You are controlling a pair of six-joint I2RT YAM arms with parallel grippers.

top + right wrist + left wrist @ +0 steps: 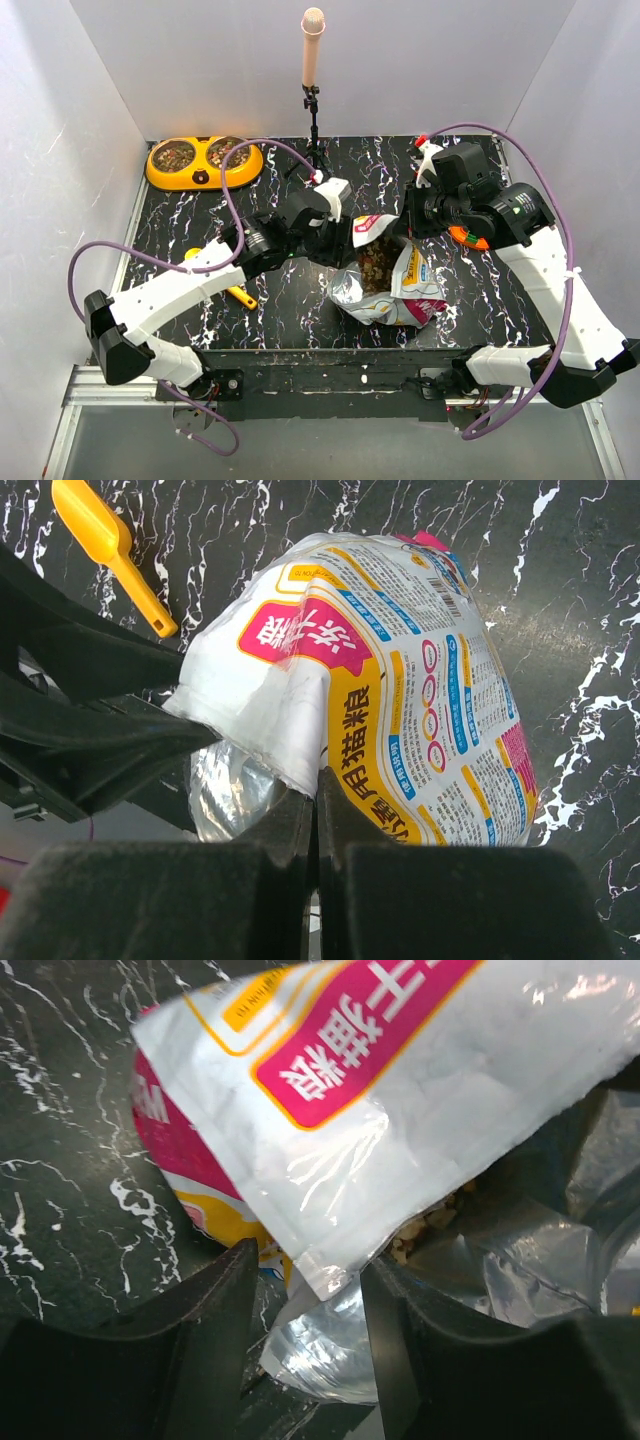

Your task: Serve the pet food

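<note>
Status: bag sat mid-surface, slumped, mouth open and facing up. Pet food was inside the bag, visible through the mouth. Both cups of the orange double bowl at the far-left corner, well apart from the bag, also looked to hold some kibble.

Right pincer: closed tight on a fold of the bag's rim.
Left pincer: jaws apart, one on each side of the opposite lip, and only a corner of the film sat between them. Not pinched.

Risks as I read them:
- The left side had very little film in the gap. If it clamps there, the glossy, crinkly lip could slide out and the mouth would flop shut.
- The right grip was a thin pinch on one fold. A hard pull from the left could slip it or tear the film.
- An uneven pull between the arms could tip the slumped bag and dump kibble onto the surface instead of into the bowl.
- The yellow scoop lay near the left arm with neither pincer on it. Fetching it means one side lets go, and the bag probably won't hold its mouth open on one grip.
</note>
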